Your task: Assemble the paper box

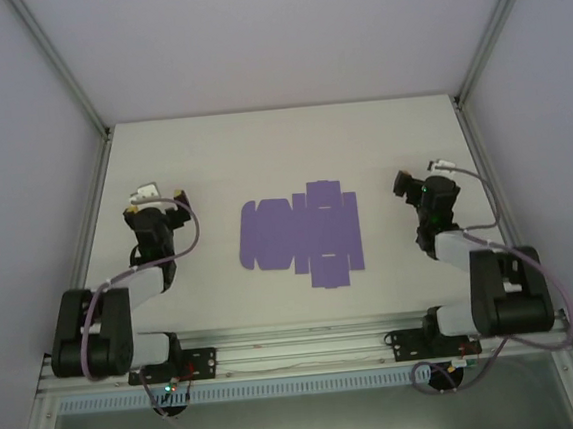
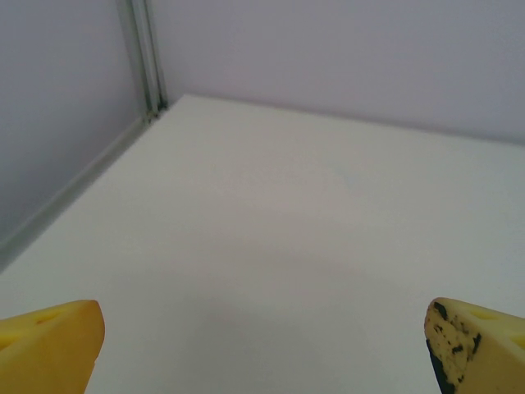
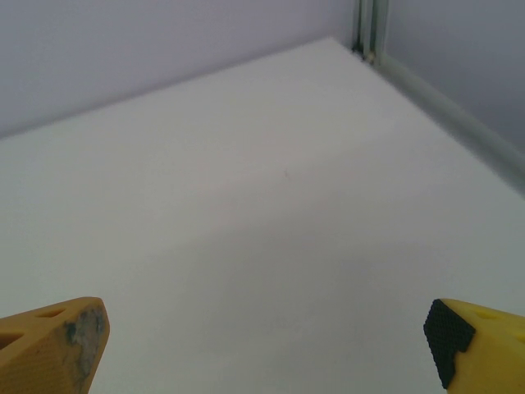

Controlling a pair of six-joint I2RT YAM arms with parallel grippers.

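Purple matte card, the many-flapped die-cut paper box (image 1: 300, 235), lies flat and unfolded mid-table on the white tabletop (image 1: 261, 146). Its long axis runs left to right, with the cross of flaps at the right-arm end. Well off to its left, the left gripper (image 2: 262, 349) hangs with jaws spread wide, holding nothing. Well off to the right, the right gripper (image 3: 262, 345) is equally wide and empty.
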